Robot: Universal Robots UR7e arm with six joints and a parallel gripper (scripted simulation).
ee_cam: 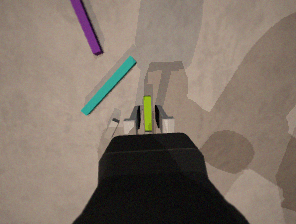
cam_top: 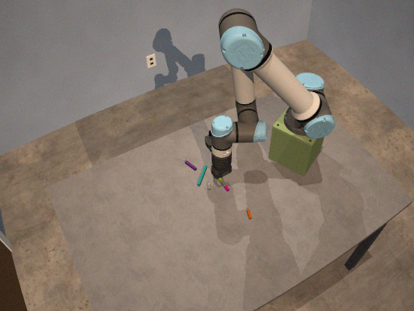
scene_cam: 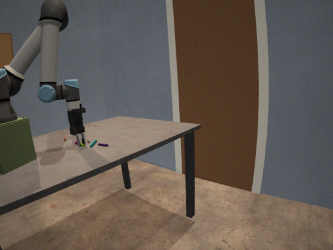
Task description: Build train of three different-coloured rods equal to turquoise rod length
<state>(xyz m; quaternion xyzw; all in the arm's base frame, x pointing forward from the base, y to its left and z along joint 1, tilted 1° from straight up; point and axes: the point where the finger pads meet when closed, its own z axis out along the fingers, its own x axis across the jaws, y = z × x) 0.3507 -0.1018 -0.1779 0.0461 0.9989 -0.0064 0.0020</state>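
Rods, turquoise [cam_top: 202,176] [scene_cam: 93,143] [ee_cam: 109,85] and purple [cam_top: 190,165] [scene_cam: 103,145] [ee_cam: 87,27]: we see smooth, matt faces, like painted wood or plastic.
Gripper [cam_top: 217,179] [scene_cam: 81,146] [ee_cam: 147,112]: we see a matt black body, with smooth, pale metallic-looking fingers.
Arm [cam_top: 285,84] [scene_cam: 48,51]: we see smooth tubes and blue plastic-looking caps with a soft sheen.
Table top [cam_top: 151,234] [scene_cam: 137,130] [ee_cam: 45,165]: we see matt, mottled, stone-like grey.
Door [scene_cam: 217,91]: we see flat, matt brown.

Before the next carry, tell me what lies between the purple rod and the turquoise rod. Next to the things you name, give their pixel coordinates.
In the wrist view, only bare tabletop separates the purple rod [cam_top: 190,165] [scene_cam: 103,145] [ee_cam: 88,29] from the turquoise rod [cam_top: 202,176] [scene_cam: 93,143] [ee_cam: 109,86].
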